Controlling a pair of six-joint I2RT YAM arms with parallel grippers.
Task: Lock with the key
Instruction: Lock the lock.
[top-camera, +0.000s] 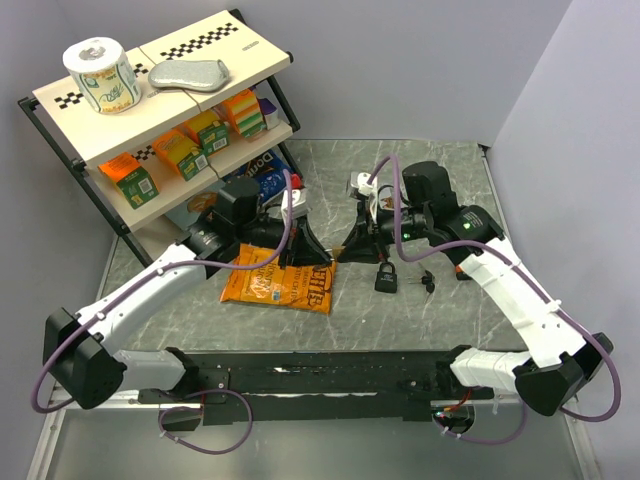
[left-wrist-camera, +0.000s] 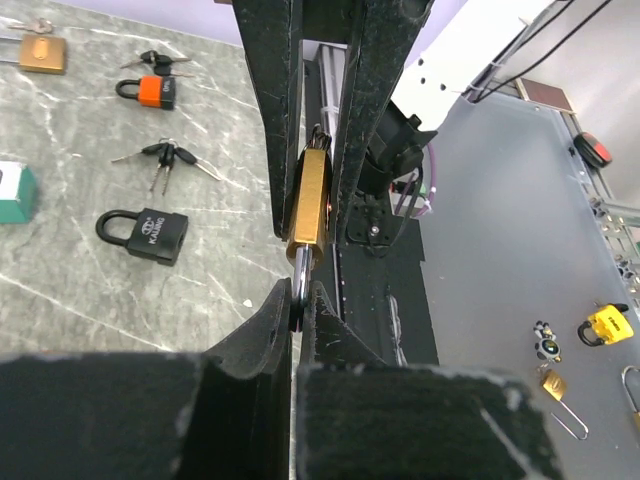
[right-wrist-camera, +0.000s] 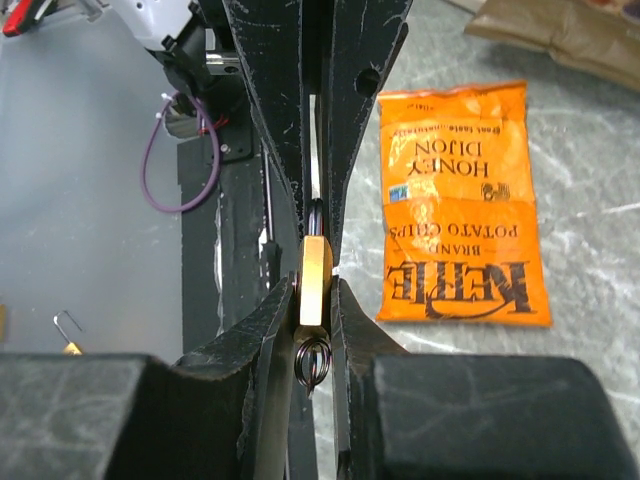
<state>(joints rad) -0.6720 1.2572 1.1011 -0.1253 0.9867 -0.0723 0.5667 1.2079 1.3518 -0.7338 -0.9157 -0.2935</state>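
Brass lock (left-wrist-camera: 308, 195) is pinched in the right hand (right-wrist-camera: 314, 296), left hand (left-wrist-camera: 300, 293) shut on its loop (left-wrist-camera: 299, 272); the key (right-wrist-camera: 313, 352) likely needs turning next.

The white two-tier shelf rack with black frame (top-camera: 255, 58) walls off the back-left corner; the orange crinkled potato chip bag (top-camera: 280, 285) lies under the left gripper (top-camera: 322, 250); that and the right gripper (top-camera: 348, 248) meet nose to nose on a small brass padlock (right-wrist-camera: 313, 280), barring the middle; a black padlock (top-camera: 386, 279) and a bunch of black-headed keys (top-camera: 427, 281) lie just right of them; the grey marbled tabletop (top-camera: 450, 175) lies bare at back right.
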